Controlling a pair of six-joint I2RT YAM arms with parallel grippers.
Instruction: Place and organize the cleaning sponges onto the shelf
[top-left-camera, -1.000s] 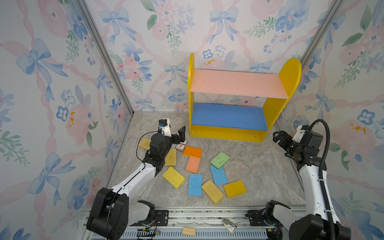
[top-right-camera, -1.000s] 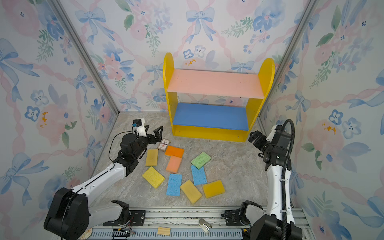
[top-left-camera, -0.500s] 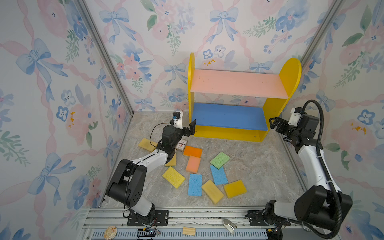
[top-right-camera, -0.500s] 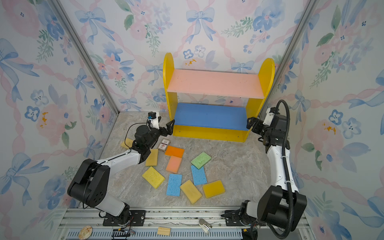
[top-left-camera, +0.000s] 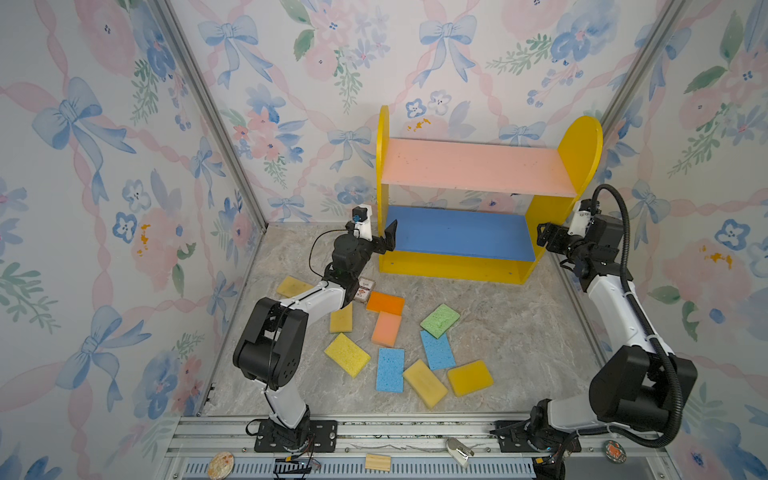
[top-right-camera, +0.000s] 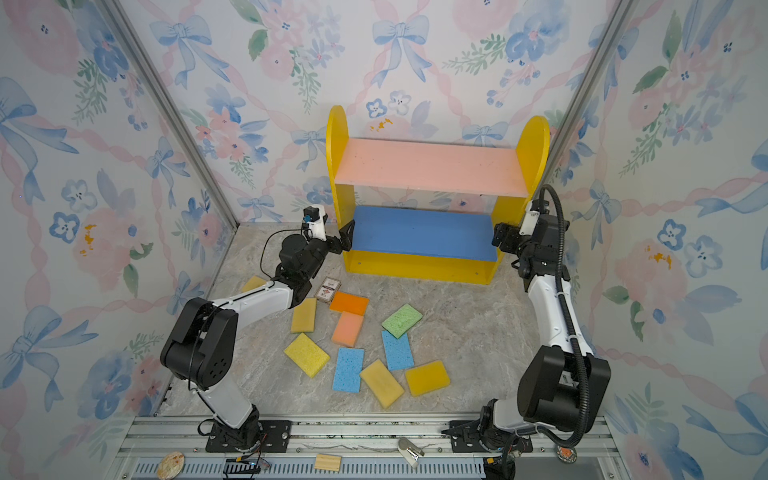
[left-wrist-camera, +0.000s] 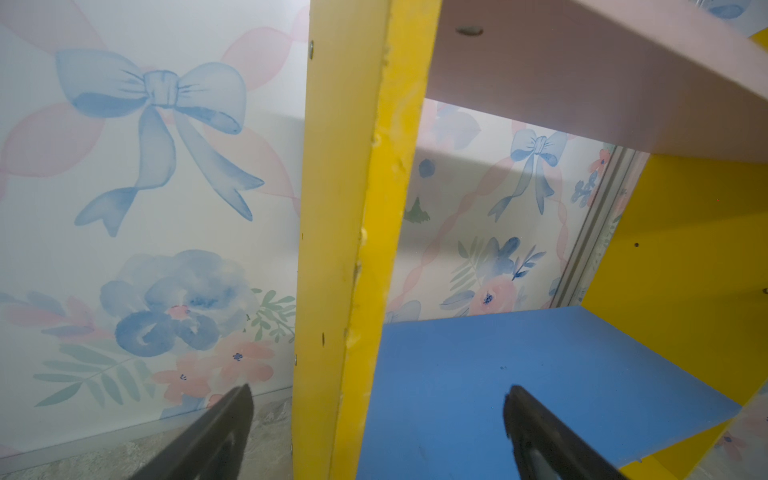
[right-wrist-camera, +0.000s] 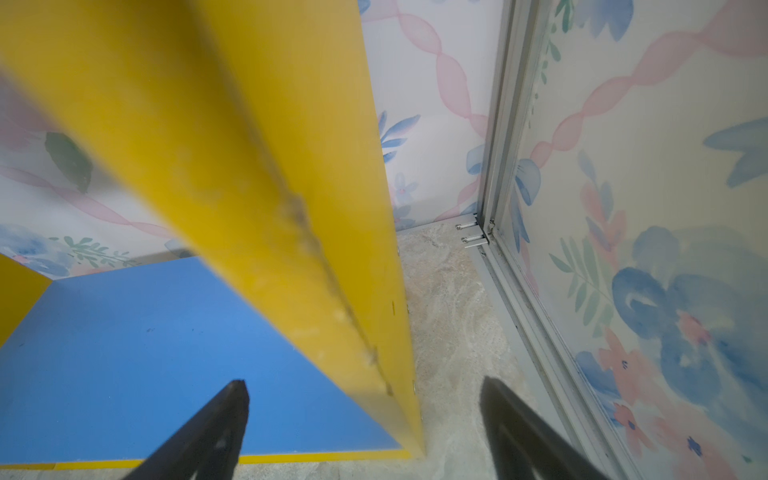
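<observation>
Spread left gripper (left-wrist-camera: 378, 390) and right gripper (right-wrist-camera: 362, 382) straddle shelf (top-left-camera: 453, 266) edges.

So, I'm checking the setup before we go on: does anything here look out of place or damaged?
Yes. A small printed card box lies among the sponges on the floor, though it is no sponge. On the shelf, the yellow side panels show chipped front edges in both wrist views.

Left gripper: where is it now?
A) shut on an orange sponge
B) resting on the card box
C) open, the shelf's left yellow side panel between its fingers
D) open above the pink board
C: the left wrist view shows the left gripper open, a yellow side panel of the shelf running between its fingers.
</observation>
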